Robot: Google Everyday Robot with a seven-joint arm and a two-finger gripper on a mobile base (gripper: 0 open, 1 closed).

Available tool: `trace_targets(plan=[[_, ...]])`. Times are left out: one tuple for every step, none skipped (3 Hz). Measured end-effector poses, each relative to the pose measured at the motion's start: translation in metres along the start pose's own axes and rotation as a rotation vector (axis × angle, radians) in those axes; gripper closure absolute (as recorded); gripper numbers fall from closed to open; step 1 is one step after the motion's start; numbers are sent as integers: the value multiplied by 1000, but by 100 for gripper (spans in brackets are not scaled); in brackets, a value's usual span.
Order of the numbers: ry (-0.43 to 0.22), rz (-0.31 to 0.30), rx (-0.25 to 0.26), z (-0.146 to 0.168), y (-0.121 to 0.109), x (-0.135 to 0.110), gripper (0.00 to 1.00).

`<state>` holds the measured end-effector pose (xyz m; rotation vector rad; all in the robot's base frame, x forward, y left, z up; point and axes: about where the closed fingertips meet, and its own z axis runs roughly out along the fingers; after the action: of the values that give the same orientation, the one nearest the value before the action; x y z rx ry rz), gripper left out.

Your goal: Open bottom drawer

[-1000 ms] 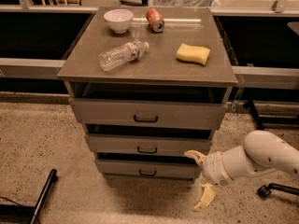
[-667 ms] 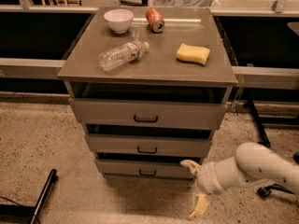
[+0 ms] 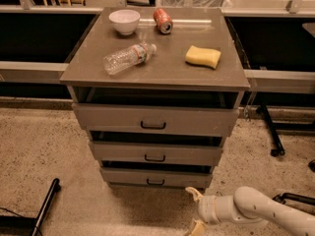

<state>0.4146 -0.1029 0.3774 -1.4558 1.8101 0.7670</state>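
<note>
The bottom drawer is the lowest and narrowest of three grey-brown fronts in the cabinet, with a small black pull handle at its centre. It looks pushed in. My gripper is low at the bottom right of the view, just right of and below the drawer's right end, near the floor. Its two cream fingers are spread apart with nothing between them. The white arm comes in from the right edge.
On the cabinet top lie a white bowl, a red can on its side, a clear plastic bottle on its side and a yellow sponge. A black bar lies on the floor at the left. Black chair legs stand at the right.
My gripper has moved down and to the left, from beside the lower drawers toward the floor near the bottom drawer's right end. The drawers have not moved.
</note>
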Motion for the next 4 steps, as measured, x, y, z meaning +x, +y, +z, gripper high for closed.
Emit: trace_targets(plan=[[-16, 15, 16, 8, -10, 8, 0], [72, -18, 58, 13, -35, 30, 0], [85, -104, 136, 16, -74, 60, 0], [-3, -227, 146, 12, -93, 78, 0]])
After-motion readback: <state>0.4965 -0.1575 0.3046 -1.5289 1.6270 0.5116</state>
